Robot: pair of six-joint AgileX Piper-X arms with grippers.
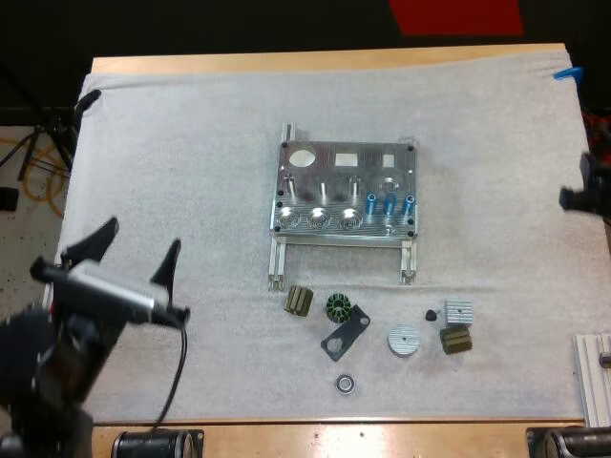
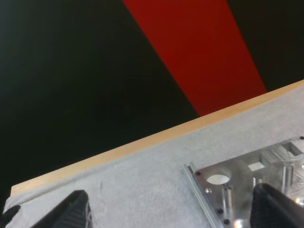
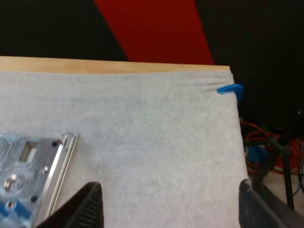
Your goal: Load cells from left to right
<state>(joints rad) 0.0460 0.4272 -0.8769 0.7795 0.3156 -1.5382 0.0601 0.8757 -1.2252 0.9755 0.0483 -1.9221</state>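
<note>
The metal fixture (image 1: 344, 186) stands in the middle of the white mat, and three blue cylinders (image 1: 389, 202) stand upright at its front right. Its front left slots are empty. My left gripper (image 1: 138, 250) hovers open over the mat's left front, well clear of the fixture. In the left wrist view its fingers (image 2: 71, 213) stand wide apart, with the fixture's left corner (image 2: 223, 183) ahead. At the mat's right edge my right gripper (image 1: 576, 197) is open and holds nothing. Its wrist view shows the fixture's right rail (image 3: 57, 166) and a blue cylinder (image 3: 8, 208).
Small parts lie in front of the fixture: two olive blocks (image 1: 299, 301), a green ring (image 1: 337, 306), a black bracket (image 1: 346, 331), a silver disc (image 1: 403, 340), a finned silver block (image 1: 458, 311) and a bearing (image 1: 345, 384). An aluminium rail (image 1: 594, 377) sits at the front right.
</note>
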